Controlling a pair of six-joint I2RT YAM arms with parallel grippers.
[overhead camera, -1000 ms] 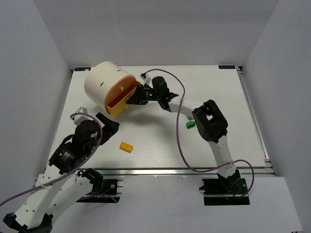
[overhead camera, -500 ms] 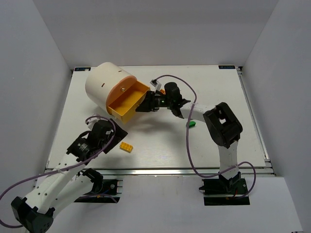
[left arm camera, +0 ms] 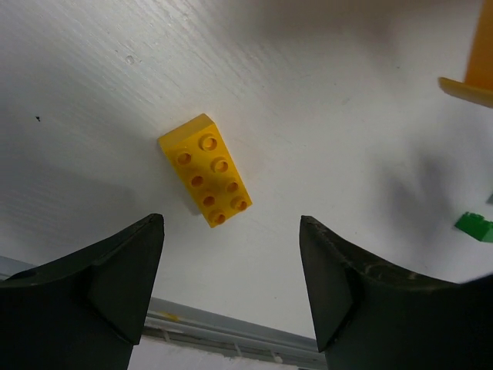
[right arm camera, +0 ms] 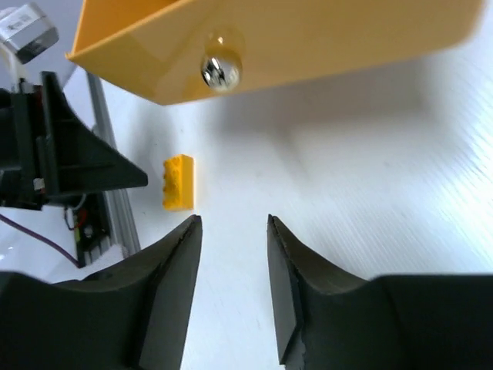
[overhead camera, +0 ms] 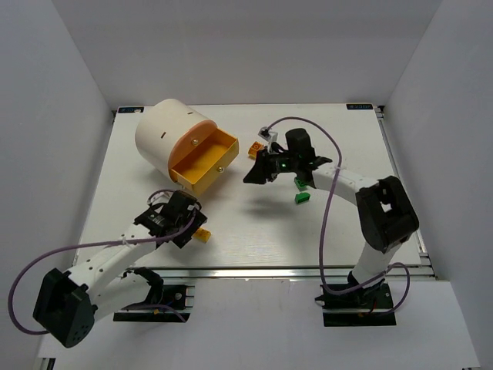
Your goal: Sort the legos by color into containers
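Note:
The cream drum [overhead camera: 163, 129] lies at the back left with its yellow drawer [overhead camera: 206, 160] pulled open; the drawer's front and knob [right arm camera: 218, 71] fill the top of the right wrist view. A yellow lego [overhead camera: 203, 236] lies near the front edge, studs up in the left wrist view [left arm camera: 206, 181]. My left gripper [overhead camera: 192, 228] is open and empty just behind it, jaws either side. My right gripper [overhead camera: 256, 174] is open and empty, a short way right of the drawer. An orange lego [overhead camera: 254, 150] lies beside it. Two green legos [overhead camera: 302, 197] lie further right. The purple lego is out of view.
The table's front rail [left arm camera: 231, 339] runs just below the left gripper. The right arm's purple cable [overhead camera: 327, 200] loops over the table's right half. The left gripper shows at the left of the right wrist view [right arm camera: 73, 158], close to the yellow lego [right arm camera: 179, 183].
The right gripper pulled the yellow drawer out by its knob, let go and backed off to the right. The left arm reached forward and right to the yellow lego.

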